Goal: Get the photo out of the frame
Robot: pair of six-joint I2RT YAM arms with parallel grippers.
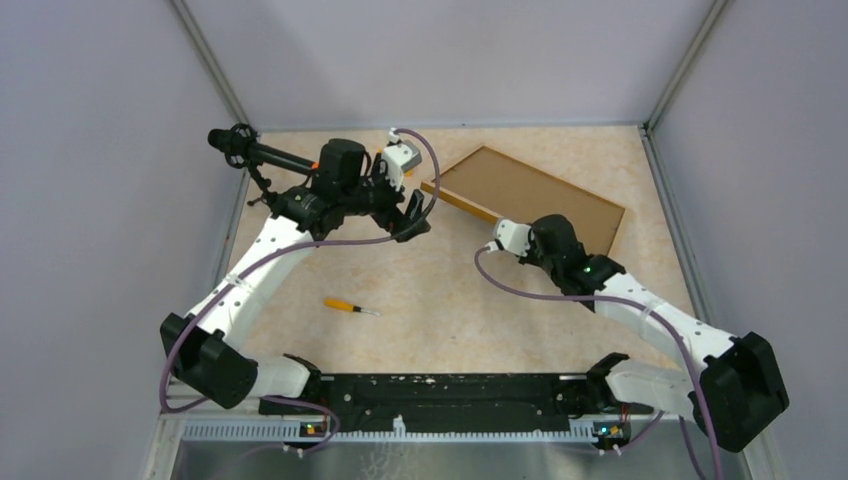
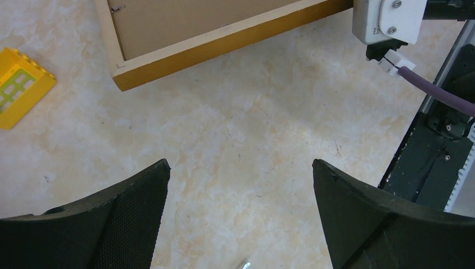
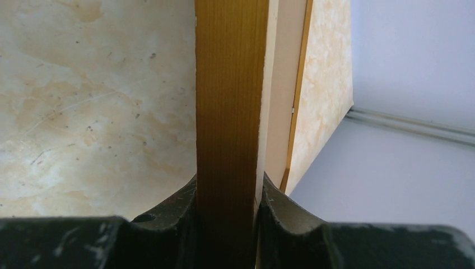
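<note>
Brown fibreboard fills the upturned back of the frame (image 1: 530,195), bordered by a narrow wooden rim whose outer face shows golden-brown and whose inner lip is paler. It lies back-up at the far right of the table (image 1: 450,300), turned at an angle, so its front face is hidden and no print can be seen. The right gripper (image 1: 500,228) clamps the near rim. In the right wrist view the rim stands straight up between the two dark fingers (image 3: 168,216), both pressed against the wood. The left gripper (image 1: 412,215) hangs over bare table just off the frame's left corner with its jaws spread wide and nothing between them, and in its own view the black pads (image 2: 137,213) sit far apart. Counted: one frame, one orange-handled screwdriver (image 1: 350,307), one yellow brick (image 2: 19,84) beside the frame's corner, and two arms. The frame's far corner sits near the back wall and its right corner close to the right-hand rail, leaving little room on those sides. The middle and near part of the table is open marbled surface, with the screwdriver lying there alone, well apart from the frame and from both grippers.
</note>
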